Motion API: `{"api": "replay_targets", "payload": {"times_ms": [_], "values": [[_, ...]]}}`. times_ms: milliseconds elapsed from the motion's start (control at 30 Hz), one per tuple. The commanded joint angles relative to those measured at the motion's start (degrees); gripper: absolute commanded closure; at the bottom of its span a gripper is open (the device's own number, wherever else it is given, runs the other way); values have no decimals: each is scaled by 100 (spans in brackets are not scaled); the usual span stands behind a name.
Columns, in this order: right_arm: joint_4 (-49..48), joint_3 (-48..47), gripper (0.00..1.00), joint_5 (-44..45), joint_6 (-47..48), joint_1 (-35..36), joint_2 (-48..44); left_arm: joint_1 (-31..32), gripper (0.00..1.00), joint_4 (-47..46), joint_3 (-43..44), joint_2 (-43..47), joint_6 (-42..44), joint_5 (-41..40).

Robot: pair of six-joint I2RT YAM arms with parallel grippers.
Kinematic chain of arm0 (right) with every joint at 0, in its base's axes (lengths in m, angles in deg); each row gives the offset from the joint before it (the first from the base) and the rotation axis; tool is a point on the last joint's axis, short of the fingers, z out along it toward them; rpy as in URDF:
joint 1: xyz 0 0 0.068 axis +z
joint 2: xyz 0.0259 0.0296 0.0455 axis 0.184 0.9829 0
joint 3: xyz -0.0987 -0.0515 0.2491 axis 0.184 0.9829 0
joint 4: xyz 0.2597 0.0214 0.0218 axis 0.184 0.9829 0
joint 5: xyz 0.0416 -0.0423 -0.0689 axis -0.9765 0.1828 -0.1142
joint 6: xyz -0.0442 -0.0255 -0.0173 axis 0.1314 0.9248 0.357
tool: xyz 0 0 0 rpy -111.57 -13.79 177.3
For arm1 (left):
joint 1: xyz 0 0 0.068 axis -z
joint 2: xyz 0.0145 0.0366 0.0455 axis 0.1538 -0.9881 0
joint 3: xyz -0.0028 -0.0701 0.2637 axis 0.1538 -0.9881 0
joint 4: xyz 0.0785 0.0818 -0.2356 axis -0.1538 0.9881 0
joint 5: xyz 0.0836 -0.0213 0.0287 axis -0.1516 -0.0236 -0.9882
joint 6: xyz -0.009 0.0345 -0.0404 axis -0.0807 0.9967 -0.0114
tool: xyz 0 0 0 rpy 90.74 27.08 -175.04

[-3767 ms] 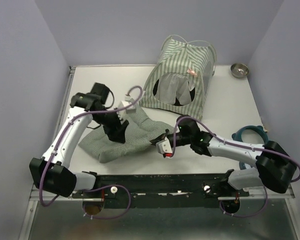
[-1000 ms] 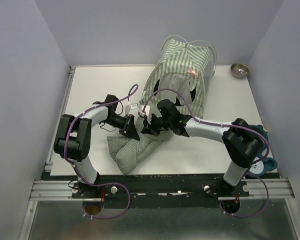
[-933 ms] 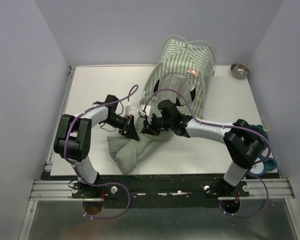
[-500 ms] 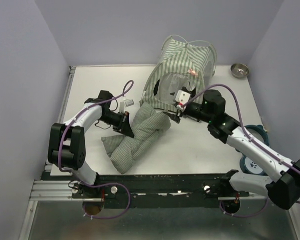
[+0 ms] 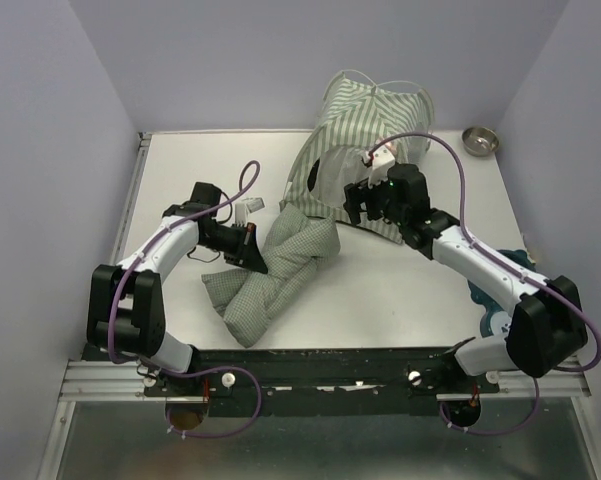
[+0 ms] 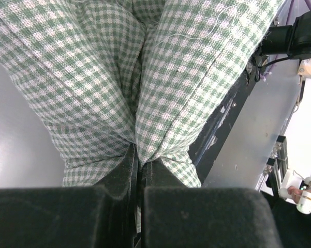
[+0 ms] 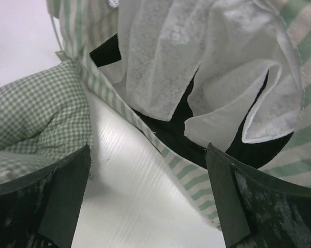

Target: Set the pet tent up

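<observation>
White table (image 5: 190, 170), lavender walls all round. On it the pet tent (image 5: 370, 130) stands upright at the back middle, its round doorway facing the arms and white mesh hanging inside. The right gripper (image 5: 363, 203) hovers just in front of that doorway, jaws spread wide — nothing in them. The green checked cushion (image 5: 280, 265) lies bunched up in front, far end against the tent's hem — the left gripper (image 5: 252, 252) is pinched tight on a fold of it. A metal bowl (image 5: 480, 140) sits in the back right corner.

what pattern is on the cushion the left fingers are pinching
A small green-and-white check; the cushion shows it best in the left wrist view.
</observation>
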Motion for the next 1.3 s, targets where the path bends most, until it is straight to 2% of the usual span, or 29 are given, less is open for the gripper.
{"api": "replay_targets", "payload": {"times_ms": [0,67,167,300,533,833,867,933,967,1033,1067,1200,1267], "values": [[-1094,490,0,1153,-1003,25,212,-20,100,-292,-55,258,-314,85],[-1383,578,0,1679,-977,25,466,-20,100,-222,24,276,-261,50],[-1674,534,0,1788,-880,25,862,-29,100,-151,148,294,-208,32],[-2438,552,0,1419,-836,25,1275,-29,100,-107,157,329,-217,58],[-3221,306,0,698,-809,25,2066,-38,100,-142,78,417,-208,14],[-2670,-739,2,346,-1379,25,2726,-47,100,-177,34,496,-305,-38],[-2503,-836,5,425,-1441,25,2796,-47,100,-177,16,513,-305,-47],[-2378,-907,23,600,-1503,17,2814,-55,100,-230,-28,549,-366,-65],[-2387,-881,36,697,-1538,17,2814,-64,100,-248,-54,566,-393,-65],[-2396,-820,68,838,-1539,17,2753,-64,100,-283,-81,610,-428,-65],[-2413,-767,79,795,-1495,17,2701,-64,100,-283,-81,645,-419,-82],[-2308,-556,98,251,-1529,17,2070,-64,100,-265,-98,882,-165,-196],[-2081,-564,99,13,-1783,17,1718,-64,100,-292,-142,1066,-42,-284]]}}
